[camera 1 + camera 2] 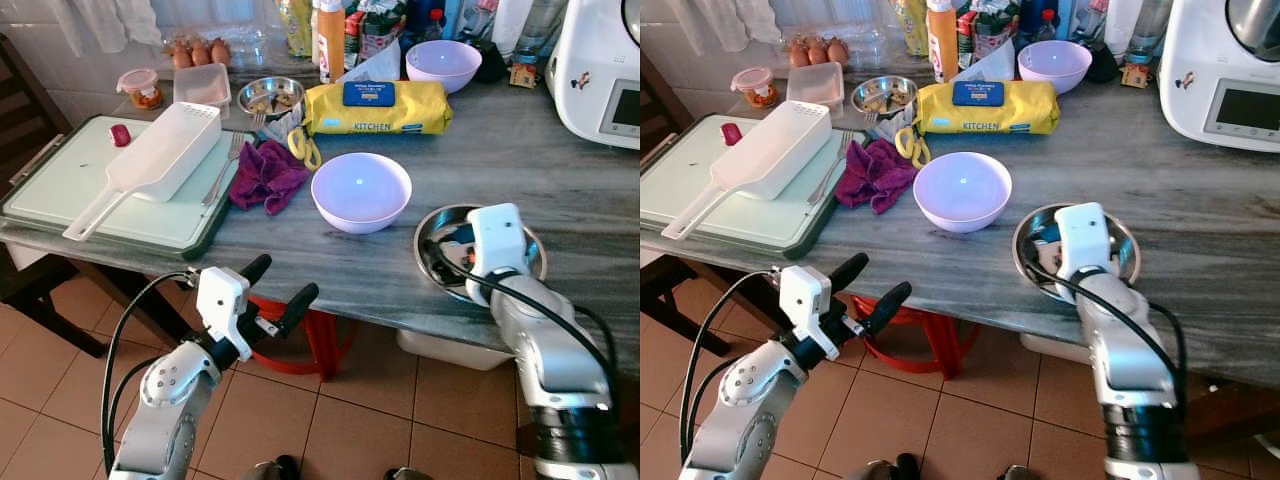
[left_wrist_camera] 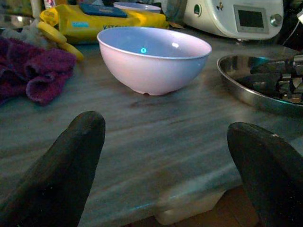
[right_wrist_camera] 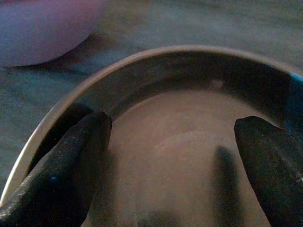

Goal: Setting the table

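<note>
Nearest, the left gripper (image 1: 281,287) hangs just short of the table edge, fingers spread and empty. Ahead of it on the streaked grey marble table (image 1: 560,170) sits a smooth lilac bowl (image 1: 361,190). Beside that, the right gripper (image 3: 173,156) hovers over a shiny steel plate (image 1: 432,232), fingers apart. Beyond: crumpled purple cloth (image 1: 266,174), yellow wipes pack (image 1: 377,107).
</note>
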